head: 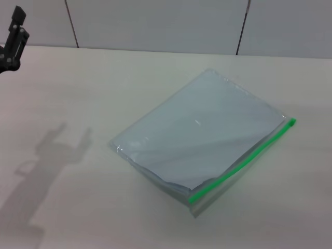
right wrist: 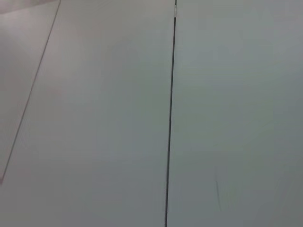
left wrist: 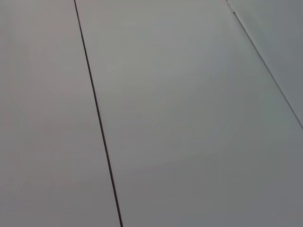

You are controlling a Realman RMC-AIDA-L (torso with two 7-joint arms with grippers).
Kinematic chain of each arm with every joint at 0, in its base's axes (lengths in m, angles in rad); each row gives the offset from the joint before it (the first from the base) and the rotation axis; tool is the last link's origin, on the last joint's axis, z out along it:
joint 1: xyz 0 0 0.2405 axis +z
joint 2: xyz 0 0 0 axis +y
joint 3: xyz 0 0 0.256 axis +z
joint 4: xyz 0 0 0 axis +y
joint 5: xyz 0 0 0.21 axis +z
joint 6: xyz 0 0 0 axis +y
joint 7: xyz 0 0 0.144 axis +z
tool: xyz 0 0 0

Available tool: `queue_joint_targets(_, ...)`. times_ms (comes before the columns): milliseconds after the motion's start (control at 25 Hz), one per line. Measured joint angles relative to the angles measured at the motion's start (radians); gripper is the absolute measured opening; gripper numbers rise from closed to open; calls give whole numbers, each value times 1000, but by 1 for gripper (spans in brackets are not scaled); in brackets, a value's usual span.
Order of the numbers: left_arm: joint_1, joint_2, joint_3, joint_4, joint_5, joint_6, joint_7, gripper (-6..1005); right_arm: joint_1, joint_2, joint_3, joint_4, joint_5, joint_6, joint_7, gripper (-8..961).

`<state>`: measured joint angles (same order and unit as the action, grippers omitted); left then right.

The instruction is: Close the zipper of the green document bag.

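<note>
The green document bag is lying flat on the pale table, right of the table's middle, and is posing the only low obstacle. Bare tabletop is stretching on all sides of the bag, widest to its left. The zipper is running along the bag's near-right edge, with bare table beside it. The left gripper is hanging far left of the bag, well apart. The panelled wall is closing off the table's far edge behind the bag.
</note>
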<state>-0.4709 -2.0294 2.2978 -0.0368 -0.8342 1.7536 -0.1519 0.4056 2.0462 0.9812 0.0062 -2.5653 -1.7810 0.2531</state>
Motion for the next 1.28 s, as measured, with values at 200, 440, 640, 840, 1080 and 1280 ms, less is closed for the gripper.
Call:
queue_joint_targets(200, 2, 0, 0, 0, -5, 0, 0, 651, 5, 0, -15, 0, 0, 0, 0, 834)
queue_joint_targets(440, 1, 0, 0, 3, -6, 0, 0, 651, 6, -1, -22, 1, 0, 0, 0, 834)
queue_joint_targets(640, 7, 0, 0, 7, -7, 0, 0, 651, 7, -1, -27, 2, -1, 0, 0, 834)
queue_joint_targets(840, 8, 0, 0, 7, -6, 0, 0, 651, 7, -1, -29, 2, -1, 0, 0, 834)
queue_joint_targets(1080, 9, 0, 0, 7, -6, 1, 0, 651, 12, -1, -36, 2, -1, 0, 0, 834)
queue_joint_targets(1280, 9, 0, 0, 6, -6, 1, 0, 651, 13, 0, -41, 2, -1, 0, 0, 834)
